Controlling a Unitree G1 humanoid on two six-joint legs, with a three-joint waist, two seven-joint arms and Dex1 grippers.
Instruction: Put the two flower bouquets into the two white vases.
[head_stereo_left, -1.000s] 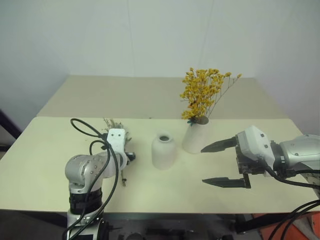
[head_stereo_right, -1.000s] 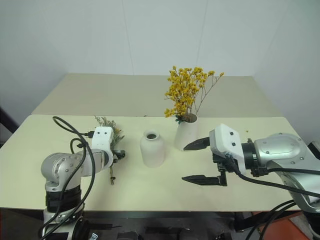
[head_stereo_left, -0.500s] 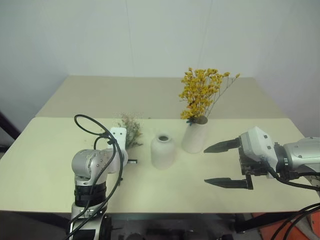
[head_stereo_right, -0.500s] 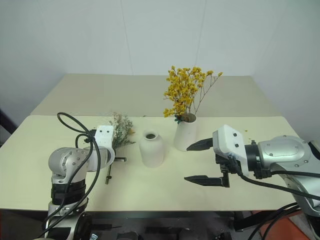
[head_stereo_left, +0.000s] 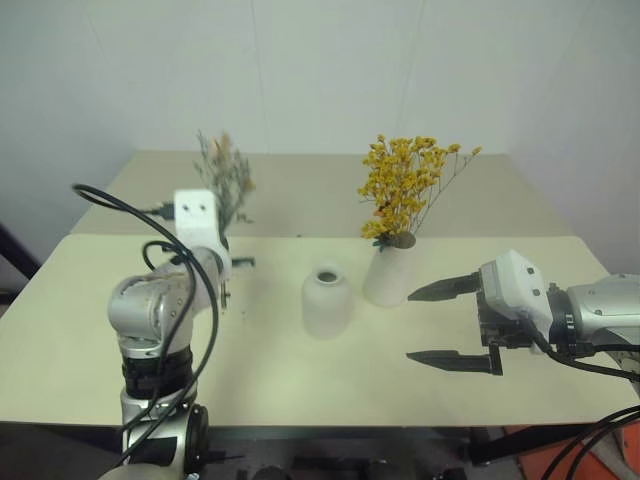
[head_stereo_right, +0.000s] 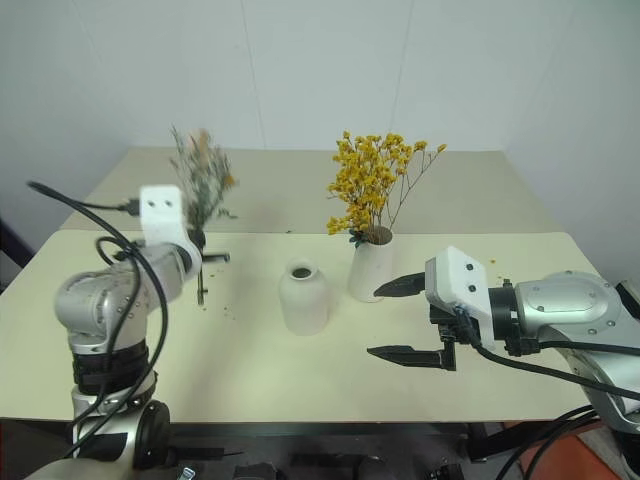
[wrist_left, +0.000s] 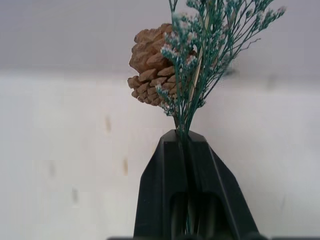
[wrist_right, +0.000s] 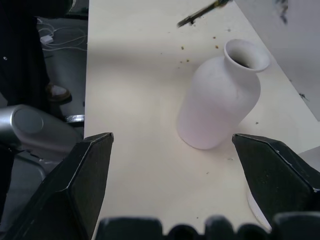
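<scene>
Half done: yellow bouquet (head_stereo_left: 405, 185) standing in tall vase (head_stereo_left: 390, 272), frame centre. Left hand (wrist_left: 188, 145) clenched on grey-green bouquet (head_stereo_left: 224, 180), upper left; squat vase (head_stereo_left: 327, 300) empty. Right hand (head_stereo_left: 452, 322) spread wide, holding nothing.

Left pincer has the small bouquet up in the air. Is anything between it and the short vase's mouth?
Nothing visible. The left pincer holds the small bouquet over bare table, and the short vase, mouth open, stands apart. The tall vase with the yellow bouquet sits beyond it.
</scene>
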